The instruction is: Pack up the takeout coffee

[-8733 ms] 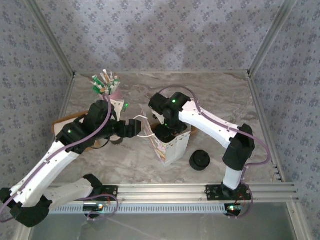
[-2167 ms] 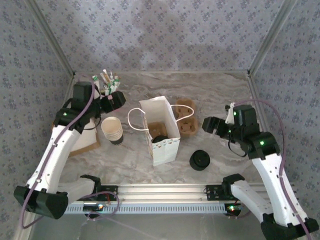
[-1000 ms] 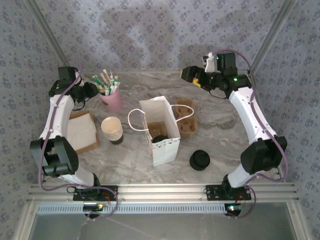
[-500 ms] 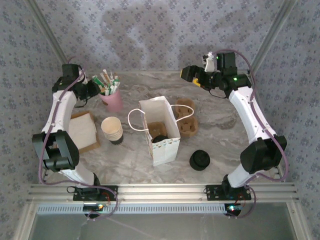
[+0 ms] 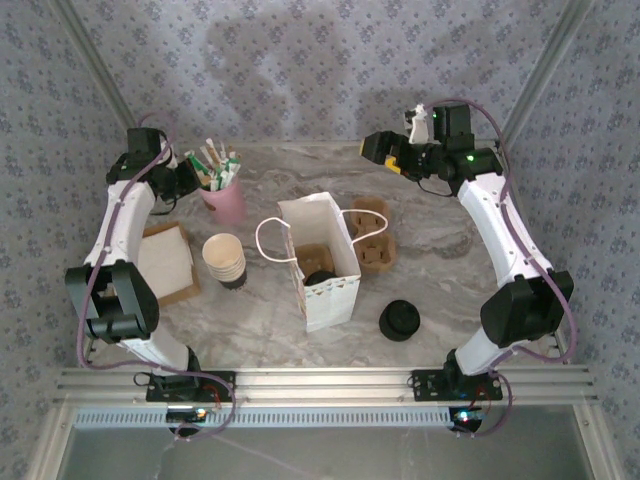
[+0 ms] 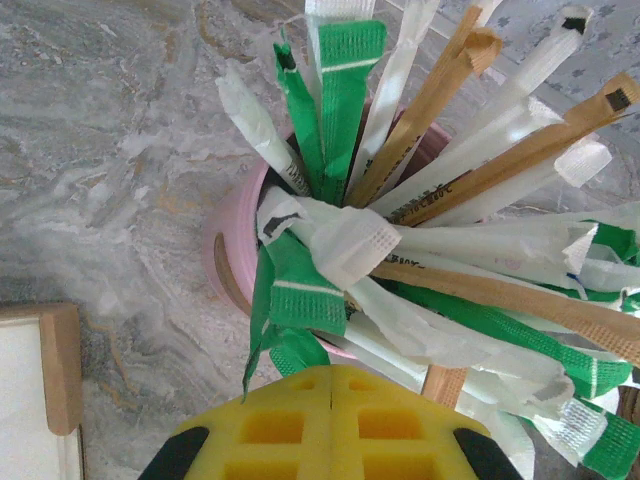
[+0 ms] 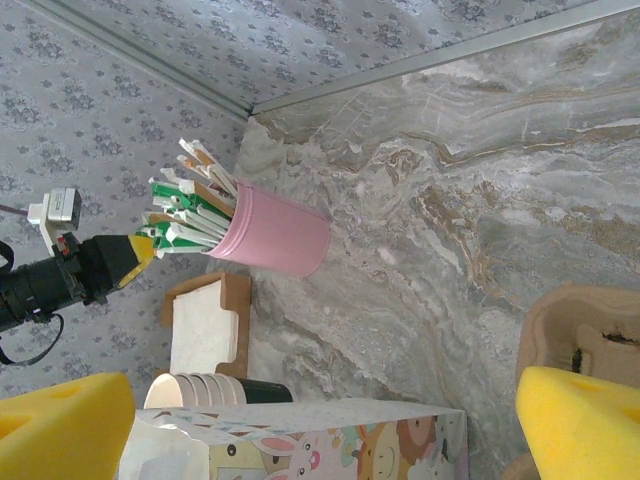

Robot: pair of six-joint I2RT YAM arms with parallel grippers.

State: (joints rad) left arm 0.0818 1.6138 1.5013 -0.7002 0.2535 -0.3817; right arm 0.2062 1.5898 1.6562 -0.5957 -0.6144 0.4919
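The takeout coffee stands inside the open white paper bag; only its round black lid shows from above. My left gripper is at the back left, well away from the bag. Its yellow pads are pressed together above the rim of a pink cup of sachets. A green sachet is pinched between the pads. My right gripper hangs high over the back of the table, jaws wide apart and empty, its fingers at the frame's sides.
A stack of paper cups stands left of the bag, beside a wooden napkin holder. A cardboard cup carrier lies right of the bag. A pile of black lids sits front right. Walls close the table's sides and back.
The left gripper's jaws have closed on a green sachet, and the left arm has moved from the bag to the pink cup. The right arm has moved up and away from the bag, raised and open.
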